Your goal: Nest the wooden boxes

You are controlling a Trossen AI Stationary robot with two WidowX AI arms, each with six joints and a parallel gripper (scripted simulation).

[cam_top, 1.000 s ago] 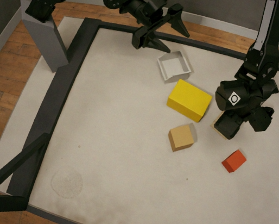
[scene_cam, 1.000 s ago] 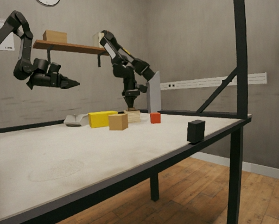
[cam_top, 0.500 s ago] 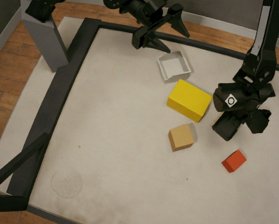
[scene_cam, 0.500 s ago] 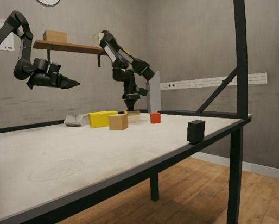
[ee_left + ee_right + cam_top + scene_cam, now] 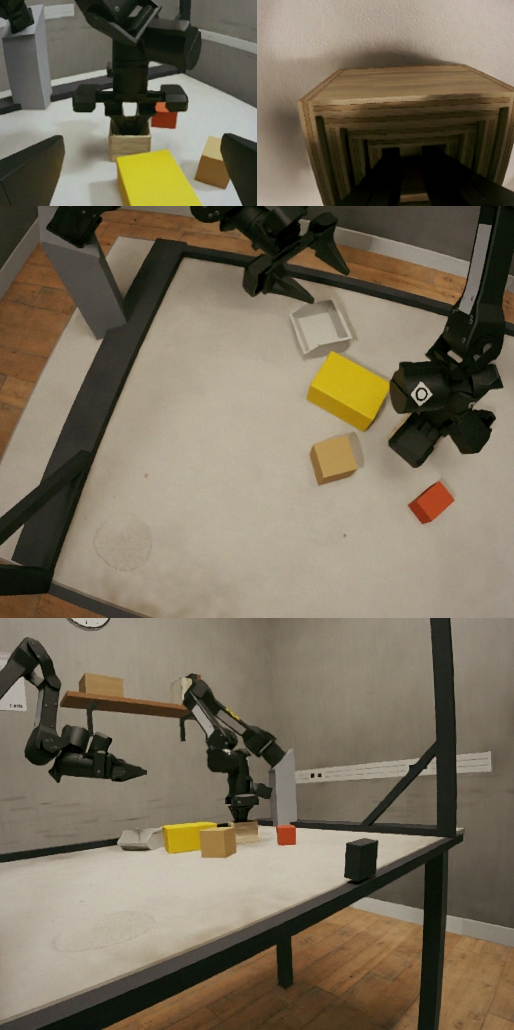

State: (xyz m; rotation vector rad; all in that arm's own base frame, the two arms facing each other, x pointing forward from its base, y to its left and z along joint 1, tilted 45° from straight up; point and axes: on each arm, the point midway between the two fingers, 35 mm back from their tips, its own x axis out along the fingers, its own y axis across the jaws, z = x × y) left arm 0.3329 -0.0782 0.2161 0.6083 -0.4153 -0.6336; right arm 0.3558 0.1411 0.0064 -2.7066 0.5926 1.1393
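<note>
1. The outermost wooden box (image 5: 396, 429) (image 5: 246, 833) (image 5: 129, 148) (image 5: 404, 85) is standing upright on the table (image 5: 200, 431) (image 5: 150, 888) (image 5: 83, 138) (image 5: 284, 41), containing smaller boxes, walls within walls.
2. The right gripper (image 5: 440, 431) (image 5: 242, 819) (image 5: 129, 138) (image 5: 410, 154) is reaching inside, its narrow-set jaws apparently gripping the innermost box (image 5: 414, 198); the contact is lying in shadow.
3. The left gripper (image 5: 330, 287) (image 5: 146, 772) (image 5: 145, 144) is hovering wide open, holding nothing.
4. A gray tray (image 5: 327, 344) (image 5: 142, 841) is lying near the yellow block (image 5: 348, 388) (image 5: 189, 837) (image 5: 156, 179), open side up.
</note>
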